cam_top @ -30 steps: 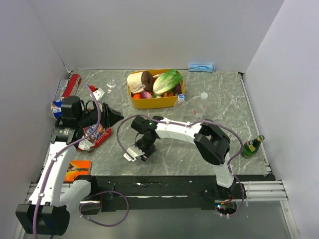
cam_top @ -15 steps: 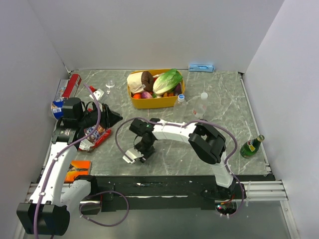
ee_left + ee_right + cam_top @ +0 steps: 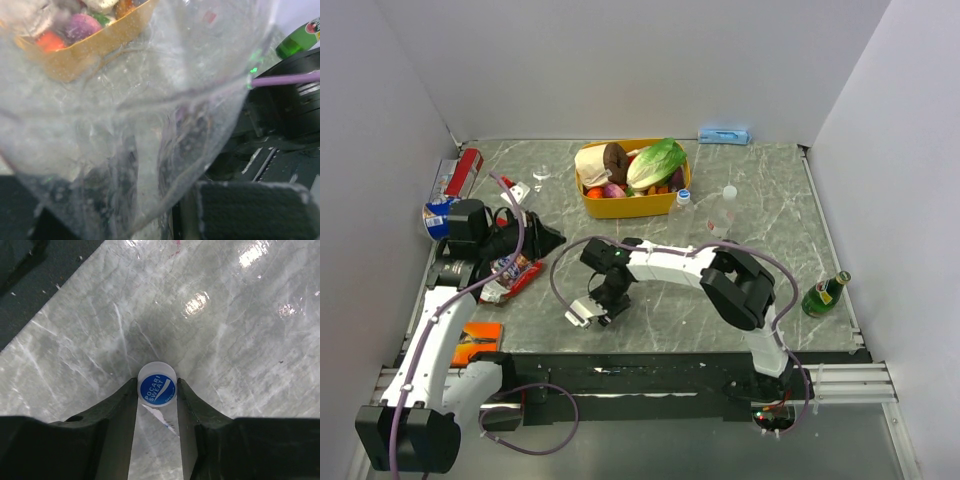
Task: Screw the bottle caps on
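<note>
My right gripper [image 3: 157, 390] points down at the table and is shut on a blue bottle cap [image 3: 157, 389] marked POCARI SWEAT, with a finger touching each side. In the top view this gripper [image 3: 603, 305] is near the table's front middle. My left gripper [image 3: 545, 240] is at the left, and a clear bottle [image 3: 150, 125] fills its wrist view, held between its dark pads [image 3: 250, 210]. Another clear bottle [image 3: 725, 212] with a white cap stands right of the yellow tub. A blue cap [image 3: 683, 196] sits at the tub's right corner.
A yellow tub [image 3: 625, 207] of play food stands at the back middle. A dark green bottle [image 3: 822, 293] is at the right edge. Snack packets [image 3: 510, 275], an orange packet [image 3: 475, 340] and a blue can [image 3: 468, 165] lie along the left side.
My right gripper has shifted slightly left and toward the front edge. The left arm has barely moved.
</note>
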You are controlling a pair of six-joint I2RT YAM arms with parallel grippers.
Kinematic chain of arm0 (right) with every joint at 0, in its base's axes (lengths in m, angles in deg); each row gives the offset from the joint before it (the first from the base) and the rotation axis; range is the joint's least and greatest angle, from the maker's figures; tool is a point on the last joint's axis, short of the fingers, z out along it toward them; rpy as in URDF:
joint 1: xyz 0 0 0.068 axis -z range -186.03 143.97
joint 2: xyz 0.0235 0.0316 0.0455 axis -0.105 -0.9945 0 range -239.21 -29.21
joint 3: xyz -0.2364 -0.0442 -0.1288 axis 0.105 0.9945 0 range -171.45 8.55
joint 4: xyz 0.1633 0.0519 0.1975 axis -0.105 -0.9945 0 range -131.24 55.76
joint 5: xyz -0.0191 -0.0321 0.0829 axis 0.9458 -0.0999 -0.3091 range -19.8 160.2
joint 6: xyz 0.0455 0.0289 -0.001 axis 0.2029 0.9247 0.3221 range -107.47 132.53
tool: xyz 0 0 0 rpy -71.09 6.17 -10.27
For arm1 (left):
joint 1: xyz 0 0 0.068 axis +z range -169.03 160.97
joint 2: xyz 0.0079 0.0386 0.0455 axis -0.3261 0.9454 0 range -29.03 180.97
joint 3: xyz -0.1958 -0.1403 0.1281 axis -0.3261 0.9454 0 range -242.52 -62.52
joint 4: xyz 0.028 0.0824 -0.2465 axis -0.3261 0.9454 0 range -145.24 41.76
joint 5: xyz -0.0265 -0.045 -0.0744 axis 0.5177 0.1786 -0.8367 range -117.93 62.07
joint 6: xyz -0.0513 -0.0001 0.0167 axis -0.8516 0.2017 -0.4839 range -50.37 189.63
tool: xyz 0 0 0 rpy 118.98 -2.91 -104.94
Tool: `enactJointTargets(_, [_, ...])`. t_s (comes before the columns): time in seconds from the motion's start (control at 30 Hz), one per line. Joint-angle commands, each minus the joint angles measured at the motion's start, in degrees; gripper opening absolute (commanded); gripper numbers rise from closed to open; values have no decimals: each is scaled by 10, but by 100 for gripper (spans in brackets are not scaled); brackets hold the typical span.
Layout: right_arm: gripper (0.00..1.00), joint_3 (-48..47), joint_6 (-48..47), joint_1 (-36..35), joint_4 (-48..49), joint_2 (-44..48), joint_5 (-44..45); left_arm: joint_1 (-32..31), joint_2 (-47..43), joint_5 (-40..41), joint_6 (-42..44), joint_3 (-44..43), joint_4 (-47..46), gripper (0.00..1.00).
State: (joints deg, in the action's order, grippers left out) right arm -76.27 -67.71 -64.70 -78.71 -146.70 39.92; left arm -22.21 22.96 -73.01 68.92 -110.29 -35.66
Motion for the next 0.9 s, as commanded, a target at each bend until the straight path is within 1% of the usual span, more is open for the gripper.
enactJointTargets(0.0, [23, 15, 52, 34, -17, 108, -36, 1, 14, 3, 64, 3, 5, 1])
enactJointTargets(0.03, [23, 14, 79, 44, -29, 151, -55, -1, 20, 1, 103, 5, 13, 1])
enactJointTargets(0.1, [22, 4, 105, 88, -77, 194, -73, -16, 41, -2, 164, 1, 34, 1])
enactJointTargets(0.13, [22, -14, 133, 107, -93, 232, -82, -29, 50, 5, 230, -1, 66, 1])
enactJointTargets(0.2, [22, -40, 160, 152, -139, 265, -108, -82, 73, 18, 310, -8, 105, 1])
enactJointTargets(0.23, [21, -70, 180, 164, -151, 291, -112, -101, 79, 26, 369, -8, 127, 1])
enactJointTargets(0.27, [21, -83, 187, 173, -164, 304, -116, -130, 85, 25, 389, -8, 130, 1])
enactJointTargets(0.33, [21, -113, 201, 189, -185, 338, -117, -153, 85, 10, 411, 7, 122, 1])
enactJointTargets(0.43, [22, -140, 215, 190, -205, 371, -106, -197, 84, -7, 424, 29, 86, 1])
enactJointTargets(0.47, [22, -144, 223, 189, -205, 376, -105, -226, 84, -3, 419, 36, 58, 1])
enactJointTargets(0.57, [24, -156, 236, 183, -214, 389, -103, -272, 73, 2, 386, 72, -7, 1])
enactJointTargets(0.6, [24, -159, 240, 177, -214, 392, -100, -282, 73, 2, 376, 86, -42, 1])
enactJointTargets(0.67, [25, -158, 236, 154, -216, 392, -89, -299, 76, -3, 344, 92, -69, 1])
enactJointTargets(0.7, [25, -153, 217, 143, -219, 394, -85, -301, 75, -5, 332, 98, -91, 1])
enactJointTargets(0.77, [26, -142, 201, 109, -219, 395, -60, -309, 68, -8, 306, 102, -110, 1])
enactJointTargets(0.87, [26, -124, 196, 91, -207, 395, -50, -315, 65, -10, 292, 105, -120, 1])
